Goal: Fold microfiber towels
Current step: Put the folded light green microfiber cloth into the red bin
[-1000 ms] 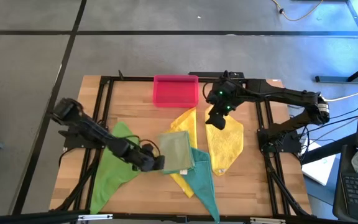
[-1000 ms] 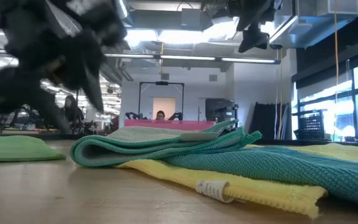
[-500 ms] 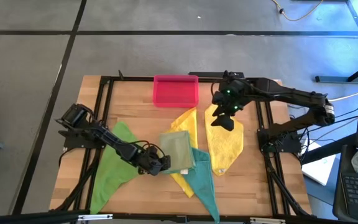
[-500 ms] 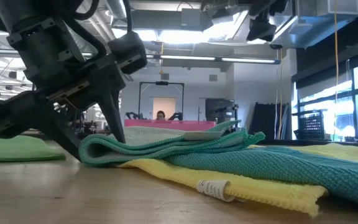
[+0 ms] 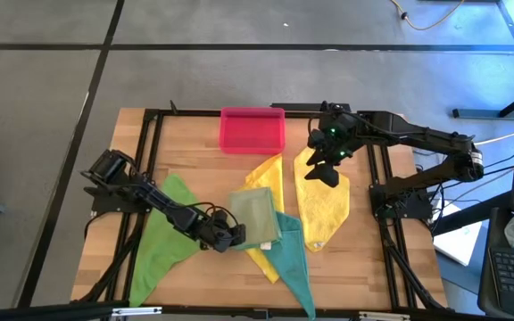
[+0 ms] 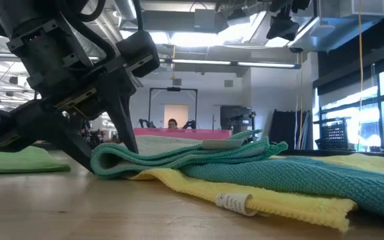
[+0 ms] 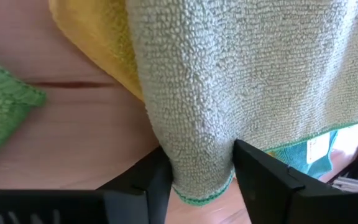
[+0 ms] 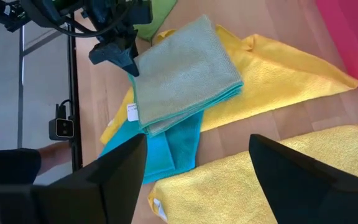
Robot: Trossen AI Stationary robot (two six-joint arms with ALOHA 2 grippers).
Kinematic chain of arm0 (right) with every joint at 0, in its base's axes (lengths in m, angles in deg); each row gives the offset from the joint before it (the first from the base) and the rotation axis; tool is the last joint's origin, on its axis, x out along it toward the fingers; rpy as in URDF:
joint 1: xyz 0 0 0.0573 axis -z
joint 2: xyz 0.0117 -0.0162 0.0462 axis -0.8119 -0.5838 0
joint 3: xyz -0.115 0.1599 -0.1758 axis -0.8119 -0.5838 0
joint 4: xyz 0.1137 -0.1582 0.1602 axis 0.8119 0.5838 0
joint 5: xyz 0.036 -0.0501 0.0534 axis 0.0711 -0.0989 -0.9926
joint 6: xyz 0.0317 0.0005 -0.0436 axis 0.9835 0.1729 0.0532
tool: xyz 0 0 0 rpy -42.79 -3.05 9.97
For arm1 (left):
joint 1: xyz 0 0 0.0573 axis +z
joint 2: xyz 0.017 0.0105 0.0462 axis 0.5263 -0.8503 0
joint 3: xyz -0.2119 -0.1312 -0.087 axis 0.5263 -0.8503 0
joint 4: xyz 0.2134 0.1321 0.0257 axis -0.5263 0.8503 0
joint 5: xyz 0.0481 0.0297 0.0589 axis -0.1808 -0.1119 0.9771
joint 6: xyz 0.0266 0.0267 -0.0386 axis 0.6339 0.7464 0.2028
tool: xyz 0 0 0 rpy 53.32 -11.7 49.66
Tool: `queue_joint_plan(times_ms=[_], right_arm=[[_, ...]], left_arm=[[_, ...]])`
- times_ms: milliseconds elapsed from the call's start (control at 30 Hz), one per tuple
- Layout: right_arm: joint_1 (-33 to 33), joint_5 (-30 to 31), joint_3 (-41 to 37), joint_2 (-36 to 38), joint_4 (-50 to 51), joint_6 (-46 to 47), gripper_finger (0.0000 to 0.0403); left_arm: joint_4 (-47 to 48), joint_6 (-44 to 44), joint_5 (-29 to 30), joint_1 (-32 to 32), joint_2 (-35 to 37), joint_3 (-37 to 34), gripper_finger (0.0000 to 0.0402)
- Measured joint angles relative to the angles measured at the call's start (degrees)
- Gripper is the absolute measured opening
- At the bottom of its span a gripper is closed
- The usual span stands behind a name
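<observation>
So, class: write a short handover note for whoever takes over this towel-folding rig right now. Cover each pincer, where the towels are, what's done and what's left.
Left pincer: closing on the folded pale olive towel, fingers on either side of its edge.
Right pincer: open, empty, above the right yellow towel.
Done: the olive towel is folded, lying on the middle yellow towel and the teal towel.
Left: bright green towel, both yellows and the teal are unfolded. Pink tray is at the back.

Five towels (image 5: 254, 218), one pink tray (image 5: 252, 130), two claws (image 5: 230, 235).
</observation>
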Motion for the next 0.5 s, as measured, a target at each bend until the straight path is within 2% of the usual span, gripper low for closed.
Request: queue_joint_plan(times_ms=[400, 500], right_arm=[[0.0, 0.0, 0.0, 0.0, 0.6, 0.3, 0.0284], [0.0, 0.0, 0.0, 0.0, 0.6, -0.7, 0.0284]], left_arm=[[-0.3, 3.4, -0.4, 0.0, 1.1, -0.1, 0.0016], [0.3, 5.3, -0.6, 0.1, 3.0, -0.1, 0.0006]])
